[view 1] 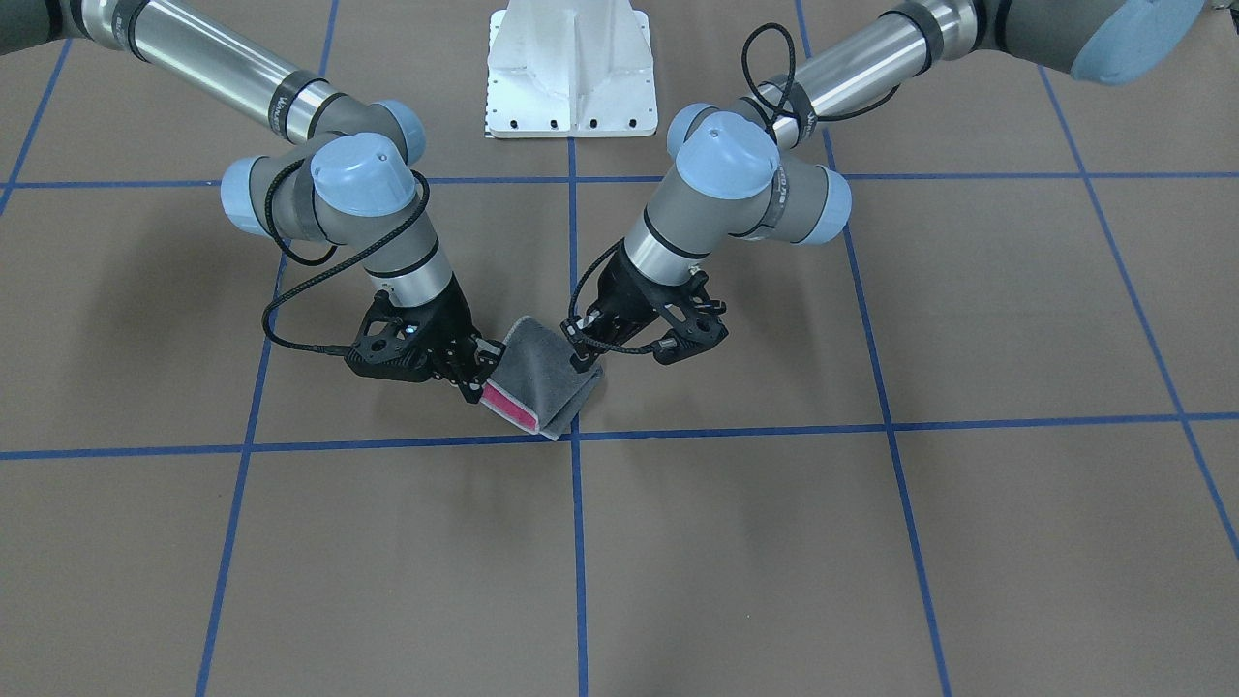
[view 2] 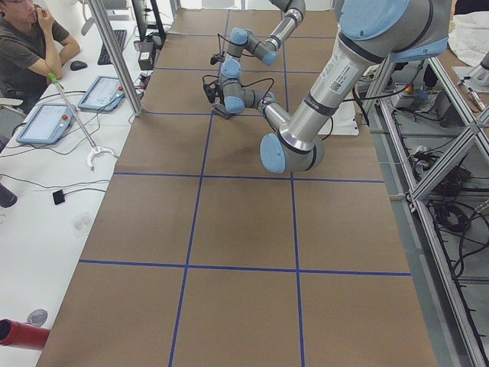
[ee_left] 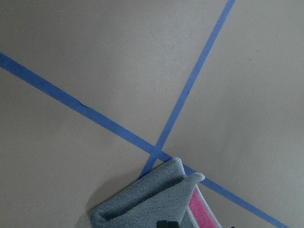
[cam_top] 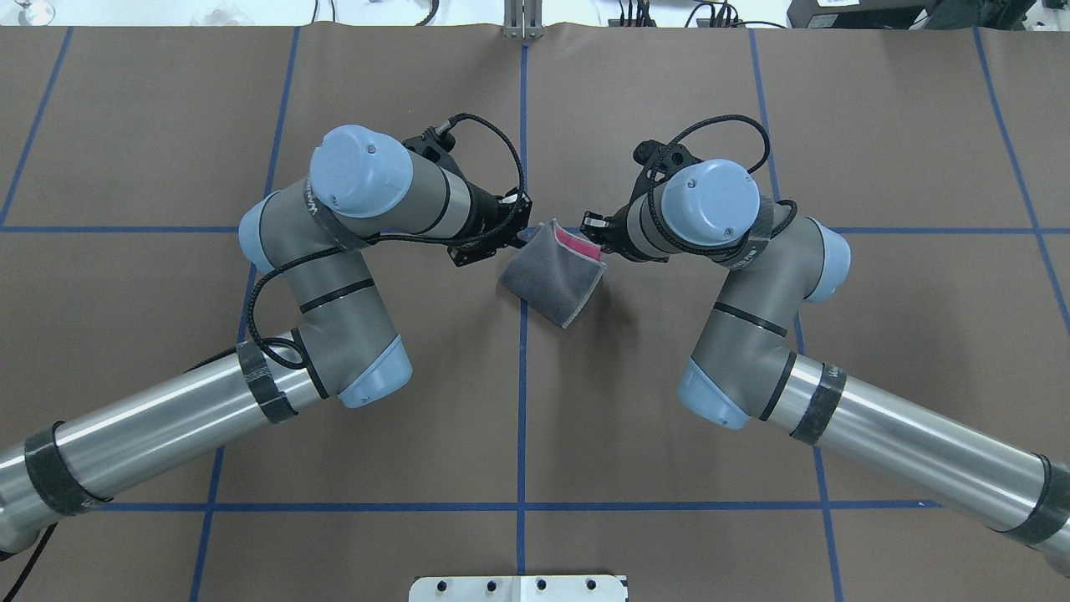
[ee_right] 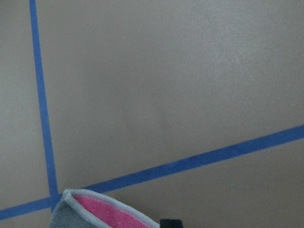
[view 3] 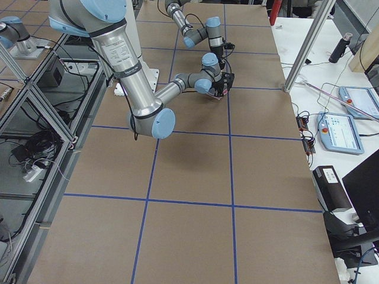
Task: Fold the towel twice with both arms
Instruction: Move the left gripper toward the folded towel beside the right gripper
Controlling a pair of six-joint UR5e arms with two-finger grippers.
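**Clerk:** Largest item first?

**Checker:** Table (cam_top: 418,468), brown surface, gridded with blue tape lines (cam_top: 521,401). Next, the left arm (cam_top: 167,431) and right arm (cam_top: 903,443), silver tubes, both bent inward so their wrists meet from opposite sides. Then the white pedestal base (view 1: 571,68), bolted at the robot's edge.

**Clerk:** The task's thing?

**Checker:** Towel (cam_top: 552,276), small, near the table's middle, beside a crossing of tape lines. It is doubled over, dark grey outward. The pink face (view 1: 510,405) shows only as a strip inside the open edge. That edge is on the side away from the robot and is raised. The rest trails toward the robot.

**Clerk:** Why raised?

**Checker:** It is held there. The right gripper is closed on one corner of the open edge and the left gripper is shut but empty, above the grey part. The right wrist view shows a black fingertip at the cloth. My reading is that gripping that corner holds the towel in place.

**Clerk:** Containers?

**Checker:** None listed. The nearest is the pocket the doubled towel makes, and only its own pink lining shows inside.

**Clerk:** Progress?

**Checker:** I judge one fold made and the second in hand. I cannot tell whether the towel's lower part rests on the table.
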